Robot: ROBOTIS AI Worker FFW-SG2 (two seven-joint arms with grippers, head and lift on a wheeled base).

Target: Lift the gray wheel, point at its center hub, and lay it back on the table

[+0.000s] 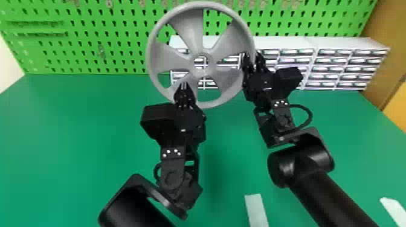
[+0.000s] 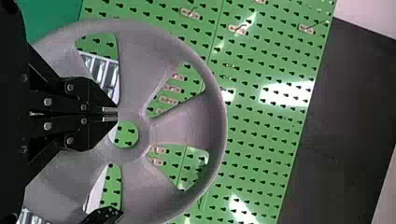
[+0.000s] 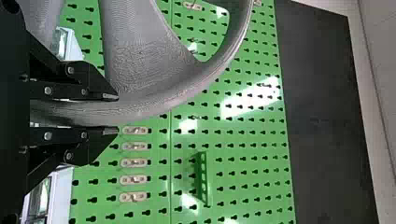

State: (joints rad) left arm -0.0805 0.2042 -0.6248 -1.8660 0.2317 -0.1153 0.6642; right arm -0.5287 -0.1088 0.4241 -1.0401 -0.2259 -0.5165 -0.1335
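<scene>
The gray wheel (image 1: 178,62) is held upright above the table's back part, its spoked face toward the head camera. At its right rim, my right gripper (image 1: 253,60) is shut on the wheel; in the right wrist view the fingers of the right gripper (image 3: 112,114) lie on both sides of the rim of the wheel (image 3: 187,88). In front of the wheel's lower left part is my left gripper (image 1: 184,86). The left wrist view has the left gripper (image 2: 114,114) with fingertips together, beside the center hub of the wheel (image 2: 144,135).
A green table (image 1: 75,145) spreads below. Behind the wheel stand a green pegboard (image 1: 120,39) and white drawer cabinets (image 1: 311,43). A pale strip (image 1: 256,209) lies near the front edge, with another white piece (image 1: 394,208) at the right.
</scene>
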